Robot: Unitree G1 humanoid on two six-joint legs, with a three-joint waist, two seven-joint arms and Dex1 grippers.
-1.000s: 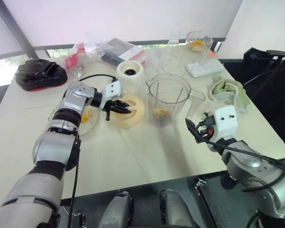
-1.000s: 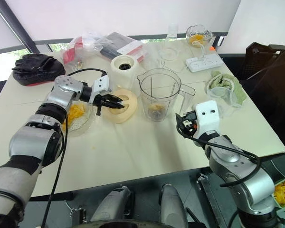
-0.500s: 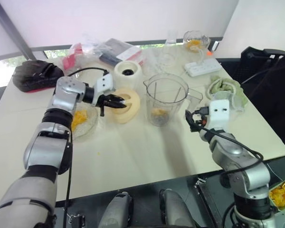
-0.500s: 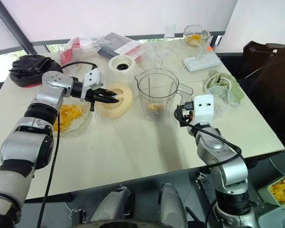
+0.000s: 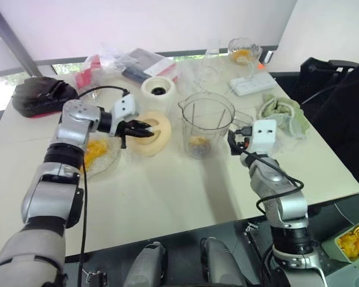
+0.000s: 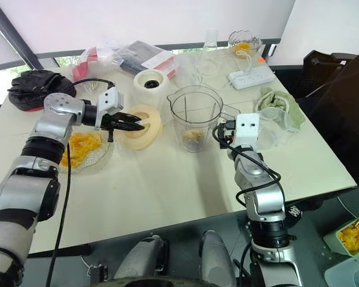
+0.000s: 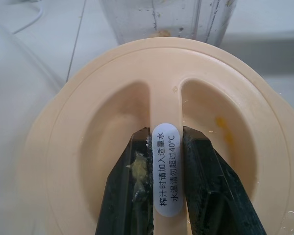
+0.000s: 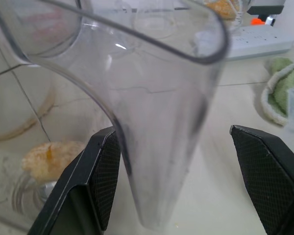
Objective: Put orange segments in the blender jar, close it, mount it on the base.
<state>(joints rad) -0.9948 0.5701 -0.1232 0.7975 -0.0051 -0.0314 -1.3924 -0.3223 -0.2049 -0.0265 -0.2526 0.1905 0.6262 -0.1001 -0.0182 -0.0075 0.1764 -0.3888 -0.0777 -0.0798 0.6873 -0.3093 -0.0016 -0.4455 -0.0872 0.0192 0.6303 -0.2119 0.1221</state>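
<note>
My left pincer (image 5: 147, 127) pinches the lid (image 5: 164, 131) by its thin rib, right pincer (image 5: 232, 141) gapes at 3 o'clock of the jar (image 5: 206, 122); lid could slip.

A black pouch (image 5: 39, 95) lies at the table's (image 5: 167, 191) far left corner. A white power strip (image 5: 251, 84) sits far right, with a green cloth (image 5: 293, 110) near it.

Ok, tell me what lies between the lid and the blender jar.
Only a narrow strip of bare table separates the lid from the blender jar; the right eye view shows it.
</note>
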